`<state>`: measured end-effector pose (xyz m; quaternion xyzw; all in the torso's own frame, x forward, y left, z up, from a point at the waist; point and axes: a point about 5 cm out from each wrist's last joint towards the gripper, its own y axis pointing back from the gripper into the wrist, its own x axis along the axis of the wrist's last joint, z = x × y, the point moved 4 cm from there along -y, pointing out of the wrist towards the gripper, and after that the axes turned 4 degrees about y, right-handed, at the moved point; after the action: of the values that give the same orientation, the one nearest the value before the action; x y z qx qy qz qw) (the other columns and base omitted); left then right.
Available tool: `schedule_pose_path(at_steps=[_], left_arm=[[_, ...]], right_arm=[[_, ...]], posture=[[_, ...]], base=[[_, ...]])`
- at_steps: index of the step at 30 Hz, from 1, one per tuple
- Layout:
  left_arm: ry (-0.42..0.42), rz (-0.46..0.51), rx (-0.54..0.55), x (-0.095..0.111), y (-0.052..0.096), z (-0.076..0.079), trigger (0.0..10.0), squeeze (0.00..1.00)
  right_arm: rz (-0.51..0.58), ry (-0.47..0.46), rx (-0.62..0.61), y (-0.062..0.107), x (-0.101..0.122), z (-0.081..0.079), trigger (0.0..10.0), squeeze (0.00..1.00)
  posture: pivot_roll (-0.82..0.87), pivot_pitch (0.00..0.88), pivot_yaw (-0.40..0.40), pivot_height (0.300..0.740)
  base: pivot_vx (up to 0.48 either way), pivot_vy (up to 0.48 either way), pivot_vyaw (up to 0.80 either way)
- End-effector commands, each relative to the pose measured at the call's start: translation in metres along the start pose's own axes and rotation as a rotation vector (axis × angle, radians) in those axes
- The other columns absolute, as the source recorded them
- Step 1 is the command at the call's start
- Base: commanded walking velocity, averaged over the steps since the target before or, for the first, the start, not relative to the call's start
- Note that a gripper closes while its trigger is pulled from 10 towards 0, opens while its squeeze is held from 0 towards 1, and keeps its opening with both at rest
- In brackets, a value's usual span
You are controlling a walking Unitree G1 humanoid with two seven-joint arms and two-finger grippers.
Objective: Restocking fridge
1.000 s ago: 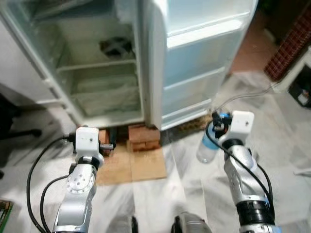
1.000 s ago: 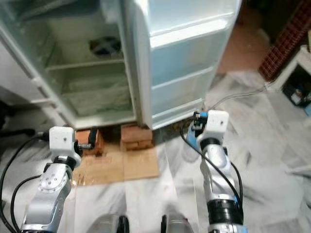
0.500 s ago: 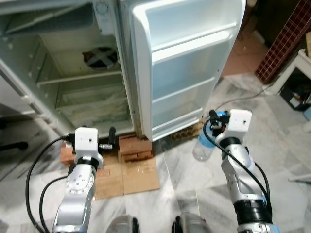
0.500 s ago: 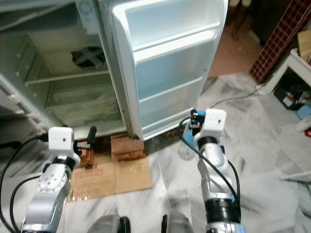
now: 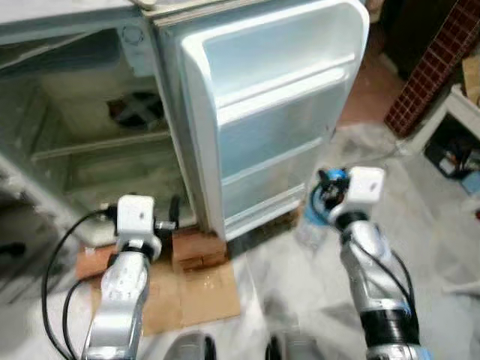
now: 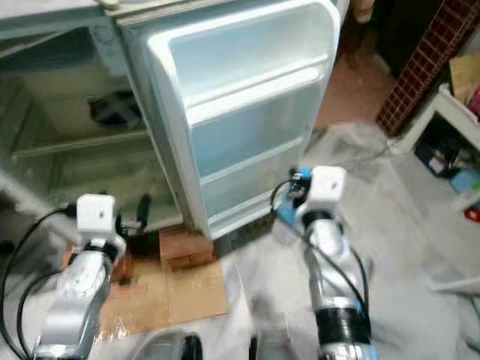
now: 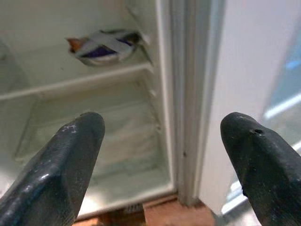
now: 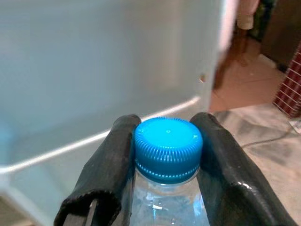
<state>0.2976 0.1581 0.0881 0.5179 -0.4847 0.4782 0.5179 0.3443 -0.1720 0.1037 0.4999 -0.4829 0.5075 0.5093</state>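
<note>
Blue-capped bottle (image 8: 168, 155) clenched in my right gripper (image 8: 164, 155), label probably blurred; left gripper (image 7: 160, 155) spread, fridge (image 5: 112, 150) ahead.

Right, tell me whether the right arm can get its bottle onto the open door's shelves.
Probably yes: the right tool grips the blue-capped clear plastic bottle facing the open white fridge door, with nothing between them.

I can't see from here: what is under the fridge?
Red bricks prop up the fridge, with flat cardboard on the floor before them. How far the bricks reach beneath is hidden.
</note>
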Motion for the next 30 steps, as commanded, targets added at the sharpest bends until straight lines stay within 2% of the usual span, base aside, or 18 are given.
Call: schedule_pose_path(at_steps=[1,7,10,22,26,30], left_arm=[[-0.001,-0.021,0.008,-0.006,0.003,0.0,10.0,0.0],[0.008,-0.023,0.015,-0.006,0.003,0.0,10.0,0.0],[0.033,-0.017,0.028,-0.005,0.002,-0.001,10.0,0.0],[0.003,-0.011,0.055,-0.004,0.002,-0.004,10.0,0.0],[0.006,-0.009,0.057,-0.004,0.002,-0.004,10.0,0.0],[0.007,-0.008,0.058,-0.004,0.002,-0.004,10.0,0.0]], right_arm=[[0.047,0.01,-0.016,-0.001,0.012,0.006,10.0,0.0],[0.047,-0.004,-0.019,-0.001,0.012,0.008,10.0,0.0],[0.048,-0.006,-0.016,-0.001,0.012,0.008,10.0,0.0],[0.057,-0.023,0.012,-0.003,0.015,0.003,10.0,0.0],[0.063,-0.032,0.035,-0.003,0.016,0.0,10.0,0.0],[0.075,-0.004,0.056,-0.001,0.018,-0.004,10.0,0.0]], posture=[[0.0,0.145,0.039,0.74],[0.0,0.145,0.039,0.74],[0.0,0.146,0.039,0.74],[0.01,0.143,0.038,0.74],[0.01,0.142,0.038,0.74],[0.0,0.142,0.039,0.74]], base=[[0.356,-0.319,0.0],[0.333,-0.342,0.0],[0.0,0.0,0.0],[0.0,0.0,0.0],[0.0,-0.333,0.0],[0.0,0.0,0.2]])
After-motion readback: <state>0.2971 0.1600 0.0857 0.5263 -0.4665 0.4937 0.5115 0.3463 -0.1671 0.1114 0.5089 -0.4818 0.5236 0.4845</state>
